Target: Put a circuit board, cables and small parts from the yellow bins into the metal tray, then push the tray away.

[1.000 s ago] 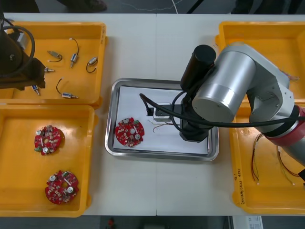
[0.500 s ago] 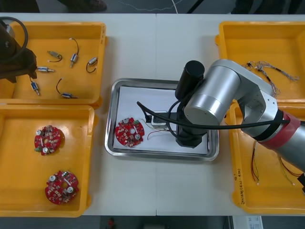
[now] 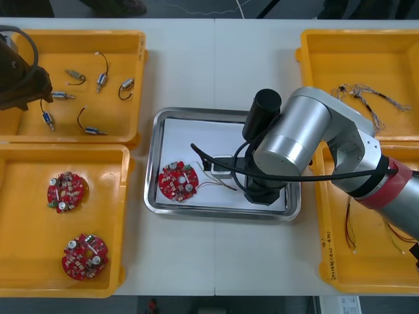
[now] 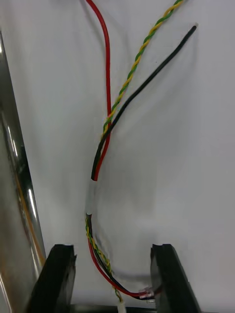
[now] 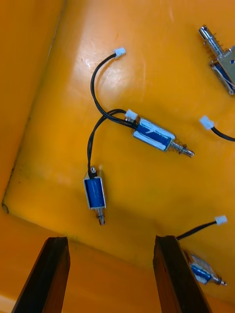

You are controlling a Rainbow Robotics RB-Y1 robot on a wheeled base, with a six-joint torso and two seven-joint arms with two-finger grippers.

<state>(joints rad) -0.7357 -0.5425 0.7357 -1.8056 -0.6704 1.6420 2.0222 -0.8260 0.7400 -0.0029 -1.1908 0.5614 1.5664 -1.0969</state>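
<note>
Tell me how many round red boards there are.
3. One board in the metal tray; two in the left yellow bin nearer the robot. The right arm covers part of the tray, so one more may be hidden.

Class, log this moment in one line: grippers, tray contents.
left gripper: open, over small metal parts in yellow bin | right gripper: open, astride cable in metal tray | circuit board: in tray

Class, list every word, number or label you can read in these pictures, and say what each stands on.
None can be read.
Small dark print on the near right yellow bin, on its rim: too small to read.
Circuit board in the metal tray: nothing legible.
</note>
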